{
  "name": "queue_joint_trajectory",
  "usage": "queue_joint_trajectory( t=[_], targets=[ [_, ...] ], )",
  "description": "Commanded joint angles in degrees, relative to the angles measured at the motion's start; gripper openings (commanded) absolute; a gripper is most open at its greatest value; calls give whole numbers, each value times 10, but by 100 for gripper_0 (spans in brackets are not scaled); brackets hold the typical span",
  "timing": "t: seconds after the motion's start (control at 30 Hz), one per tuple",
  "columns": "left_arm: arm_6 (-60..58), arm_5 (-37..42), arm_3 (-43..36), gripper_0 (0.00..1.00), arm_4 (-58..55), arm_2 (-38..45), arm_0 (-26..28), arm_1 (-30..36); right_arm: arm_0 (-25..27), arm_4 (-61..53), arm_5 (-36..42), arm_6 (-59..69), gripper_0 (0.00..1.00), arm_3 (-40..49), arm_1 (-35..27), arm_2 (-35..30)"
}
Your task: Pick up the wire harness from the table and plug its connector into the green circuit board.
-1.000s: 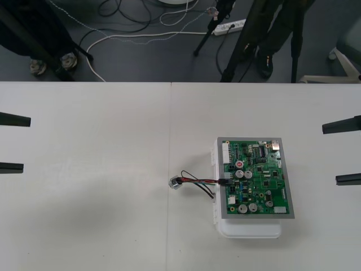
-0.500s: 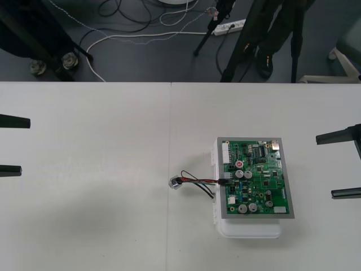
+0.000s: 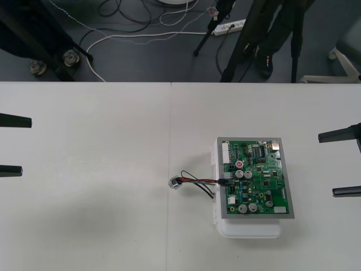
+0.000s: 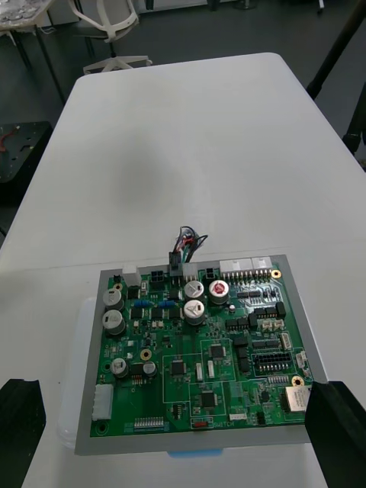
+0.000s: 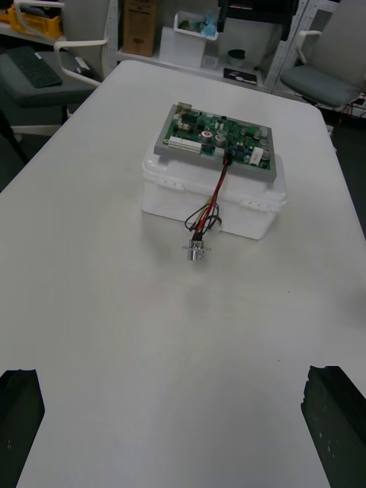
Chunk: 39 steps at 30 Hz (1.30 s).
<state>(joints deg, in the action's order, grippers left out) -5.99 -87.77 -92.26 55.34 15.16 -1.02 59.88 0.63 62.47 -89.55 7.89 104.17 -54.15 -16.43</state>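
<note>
1. The left gripper (image 3: 26,145) is seen at the left edge of the bench (image 3: 84,214), in the place it held a second ago. Its fingers are spread wide with nothing between them, and the gap is as wide as before.
2. The wire harness (image 3: 197,183) and the green circuit board (image 3: 256,178) are found exactly where they lay in both earlier pictures.
3. The right gripper (image 3: 326,164), at the bench's right edge, has been shifted a little toward the near edge since a second ago. It has hardly been displaced over the last half second. Its fingers are likewise held far apart, and nothing is gripped.
4. The harness's round metal socket (image 3: 175,183) is laid on the bare bench just left of the board, well apart from both grippers.
5. From the socket, thin red and black wires are led rightward in a loose, slightly fanned bundle, with one dark strand bowed out toward the near side.
6. The wires end in a small black plug (image 3: 224,181). In the right wrist view it is seen seated in a connector on the board's far edge, beside a row of silver capacitors.
7. The board, edged by a grey frame, is carried flat on a white base (image 3: 248,230) right of the bench's middle, nearer the right gripper.
</note>
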Motion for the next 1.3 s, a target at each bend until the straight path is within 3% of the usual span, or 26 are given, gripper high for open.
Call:
queue_joint_trajectory(
  t=[0.03, 1.3],
  targets=[
    [27, -22, -14, 100, -10, 0, 8, 19, 7, 2, -5, -14, 100, -3, -8, -25],
    [28, -22, -14, 100, -10, -4, 8, 18, 6, -2, -5, -22, 100, -21, -25, -8]
  ],
)
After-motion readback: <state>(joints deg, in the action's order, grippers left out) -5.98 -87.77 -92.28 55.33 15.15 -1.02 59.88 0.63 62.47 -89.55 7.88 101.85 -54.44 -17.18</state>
